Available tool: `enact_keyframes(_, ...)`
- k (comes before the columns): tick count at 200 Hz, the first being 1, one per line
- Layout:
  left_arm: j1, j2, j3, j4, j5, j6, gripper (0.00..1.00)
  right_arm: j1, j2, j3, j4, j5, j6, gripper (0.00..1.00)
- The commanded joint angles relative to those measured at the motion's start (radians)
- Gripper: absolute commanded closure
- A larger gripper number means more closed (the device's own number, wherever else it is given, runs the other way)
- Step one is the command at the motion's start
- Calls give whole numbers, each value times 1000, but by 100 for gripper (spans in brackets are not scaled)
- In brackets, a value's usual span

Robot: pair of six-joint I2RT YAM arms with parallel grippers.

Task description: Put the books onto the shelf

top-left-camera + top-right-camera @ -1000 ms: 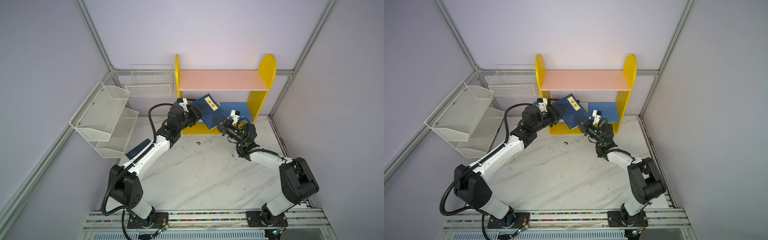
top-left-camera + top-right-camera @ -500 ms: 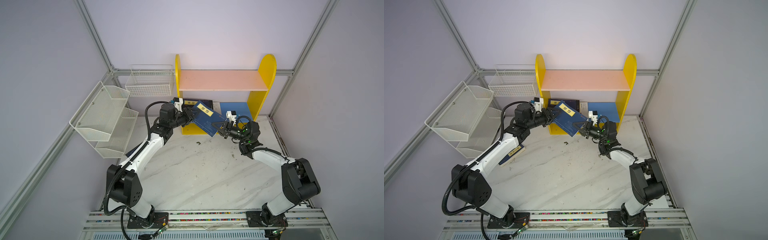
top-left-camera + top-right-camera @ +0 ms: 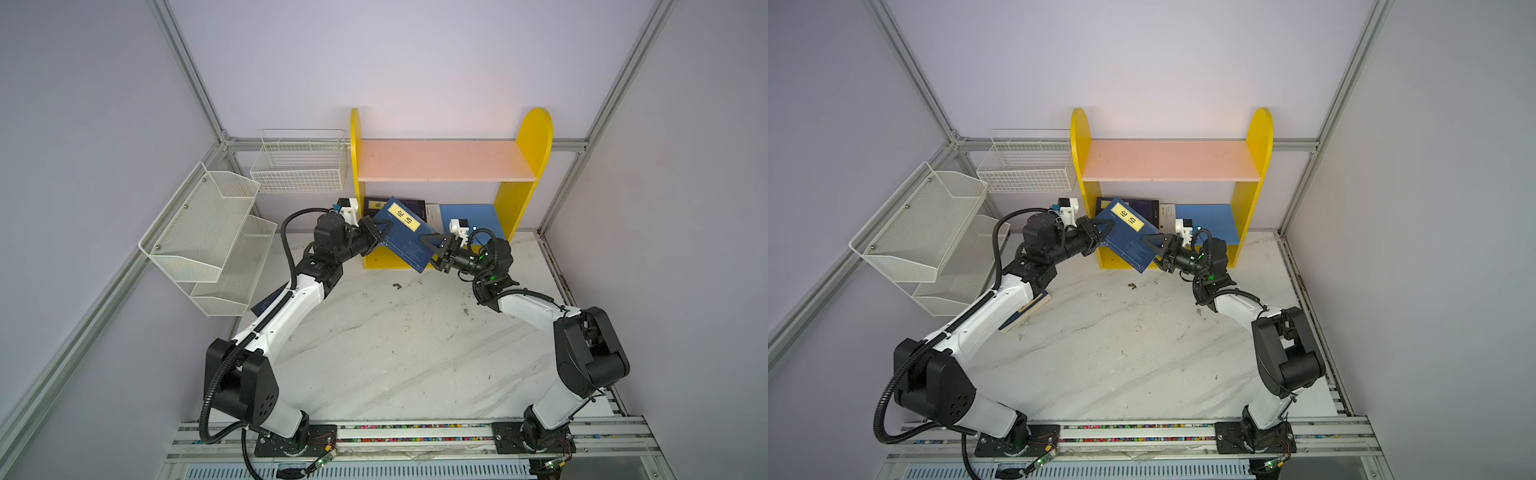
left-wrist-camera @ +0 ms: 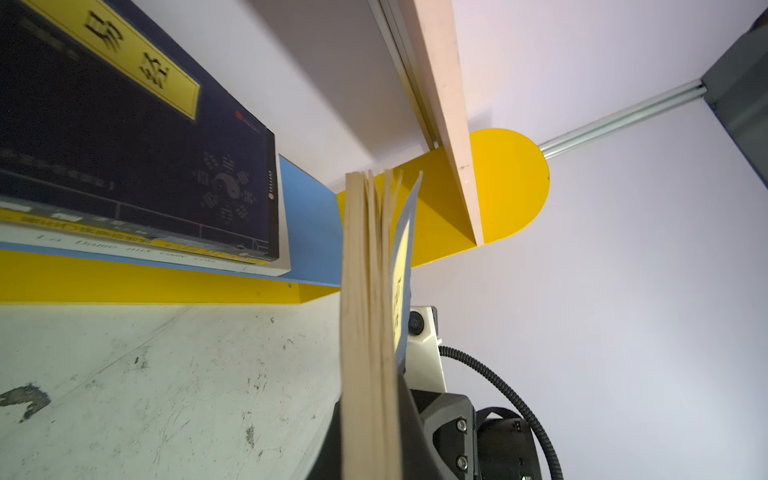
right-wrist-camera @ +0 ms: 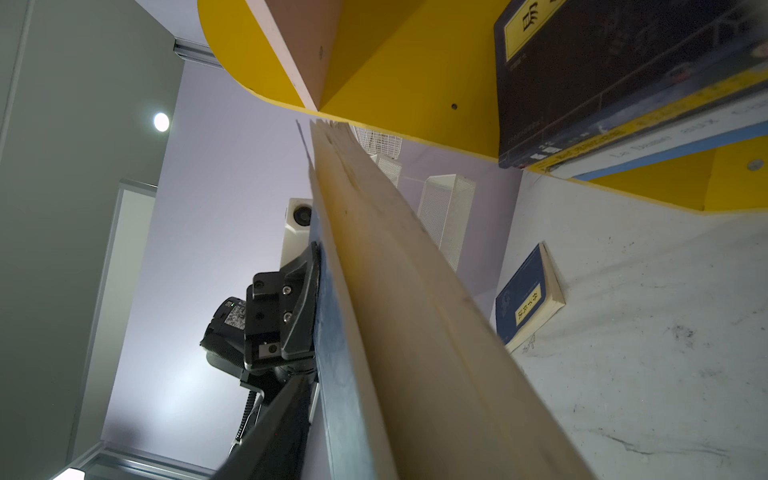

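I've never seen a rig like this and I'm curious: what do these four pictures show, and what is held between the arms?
This is a two-armed robot at a marble table, each arm ending in a two-fingered gripper. Two pictures look down from overhead; two come from cameras on the arms' wrists. The left gripper is clamped on a navy book with a yellow label, held before the yellow shelf. The right gripper is at its opposite end; whether it grips is unclear. A stack of books lies on the shelf's blue board; a second navy book lies on the table.
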Motion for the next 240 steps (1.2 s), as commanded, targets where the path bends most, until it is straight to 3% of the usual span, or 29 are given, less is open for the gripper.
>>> enact_keyframes(1, 6, -84, -108, 179, -131, -97, 100, 14, -17, -20, 9, 50, 12, 38)
enact_keyframes(20, 6, -84, -165, 250, -198, -169, 100, 42, -30, -45, -12, 85, -15, 37)
enact_keyframes(52, 3, -85, -163, 265, -247, -179, 100, 97, -30, -51, 2, 135, -36, 36)
enact_keyframes(97, -2, -61, -162, 320, -277, -180, 100, 110, 9, -35, 42, 129, -12, 48)
enact_keyframes(165, -35, 0, -170, 414, -276, -198, 100, 99, 56, 14, 70, 210, 37, 86)
enact_keyframes(186, -35, 8, -165, 380, -259, -197, 89, 68, 48, 28, 11, 228, 8, 94)
enact_keyframes(208, -34, 2, -169, 328, -246, -173, 61, 13, 37, 65, -95, 211, -84, 96)
enact_keyframes(227, -26, -16, -173, 262, -247, -135, 43, -40, 46, 126, -199, 172, -173, 96)
enact_keyframes(240, -11, -30, -174, 214, -229, -108, 39, -64, 57, 181, -276, 155, -238, 97)
